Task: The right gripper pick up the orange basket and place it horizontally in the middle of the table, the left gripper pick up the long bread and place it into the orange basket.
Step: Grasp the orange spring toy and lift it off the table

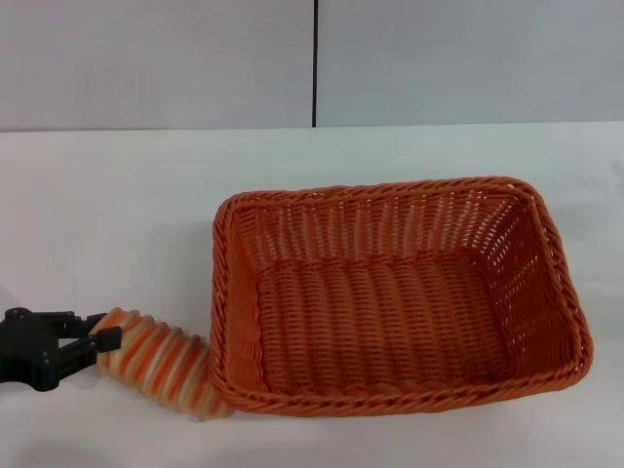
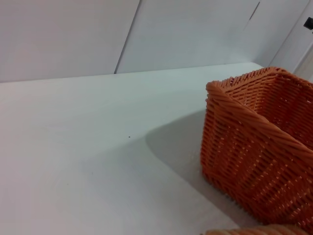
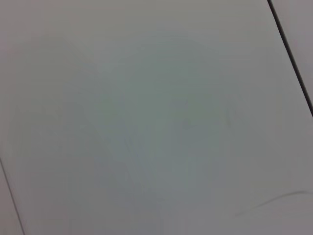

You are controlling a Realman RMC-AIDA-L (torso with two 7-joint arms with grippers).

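Orange wicker forms the orange basket (image 1: 400, 292), set lengthwise at mid-desk on the white desk (image 1: 117, 214). At the near-left, the long bread (image 1: 161, 359) is pinched at its left end by the left end effector (image 1: 93, 343), its right end touching the basket's near-left corner. The right end effector is not seen.

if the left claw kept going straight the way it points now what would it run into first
The long bread: the left claw is already at its near end, fingers apparently around it. Just past the loaf in that line stands the orange basket's left wall, which the loaf's far end seems to touch, though depth is unclear.
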